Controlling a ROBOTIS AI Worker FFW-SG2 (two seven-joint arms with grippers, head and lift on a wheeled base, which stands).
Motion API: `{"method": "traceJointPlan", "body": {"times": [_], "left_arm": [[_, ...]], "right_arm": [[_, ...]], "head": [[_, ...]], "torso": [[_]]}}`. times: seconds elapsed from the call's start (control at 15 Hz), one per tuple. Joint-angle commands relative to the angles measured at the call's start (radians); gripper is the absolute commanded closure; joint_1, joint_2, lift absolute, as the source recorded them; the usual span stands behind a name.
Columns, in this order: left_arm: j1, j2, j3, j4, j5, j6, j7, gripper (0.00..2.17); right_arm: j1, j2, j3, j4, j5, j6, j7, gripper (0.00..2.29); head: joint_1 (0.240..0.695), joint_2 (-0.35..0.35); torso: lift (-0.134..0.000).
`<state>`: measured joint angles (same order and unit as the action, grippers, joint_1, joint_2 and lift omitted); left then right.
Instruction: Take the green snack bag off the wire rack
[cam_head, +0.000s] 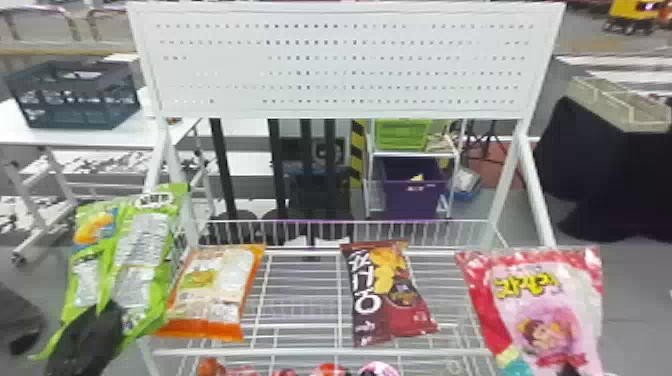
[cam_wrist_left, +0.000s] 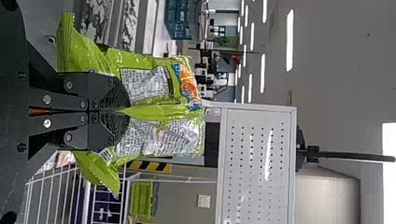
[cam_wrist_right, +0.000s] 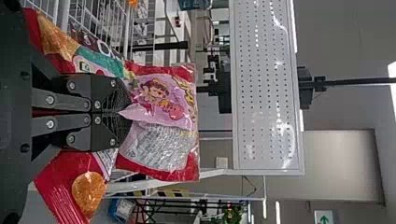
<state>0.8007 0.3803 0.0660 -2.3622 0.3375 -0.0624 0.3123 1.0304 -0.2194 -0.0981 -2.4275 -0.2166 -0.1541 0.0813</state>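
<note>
The left gripper (cam_head: 106, 312) has its jaws squeezed on the green snack bag (cam_head: 142, 250), by the left edge of the wire rack (cam_head: 300, 352). The right gripper (cam_head: 568, 370) has its jaws squeezed on a pink and red bag (cam_head: 540, 305) at the right edge. Between them are an orange bag (cam_head: 215, 285), near the left edge, and a dark red bag (cam_head: 387, 300).
</note>
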Motion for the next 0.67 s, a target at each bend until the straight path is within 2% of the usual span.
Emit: {"method": "traceJointPlan", "body": {"times": [0.0,0.6], "left_arm": [[0.003,-0.001,0.0,0.001,0.0,-0.015,0.001,2.07],[0.014,-0.008,0.003,0.003,-0.002,-0.021,-0.002,2.07]], "right_arm": [[0.002,-0.002,0.0,-0.004,0.0,0.0,0.0,2.18],[0.008,0.0,0.0,-0.008,0.0,0.0,0.0,2.18]], "head": [[0.499,0.0],[0.499,0.0]], "torso": [[0.0],[0.0]]}}
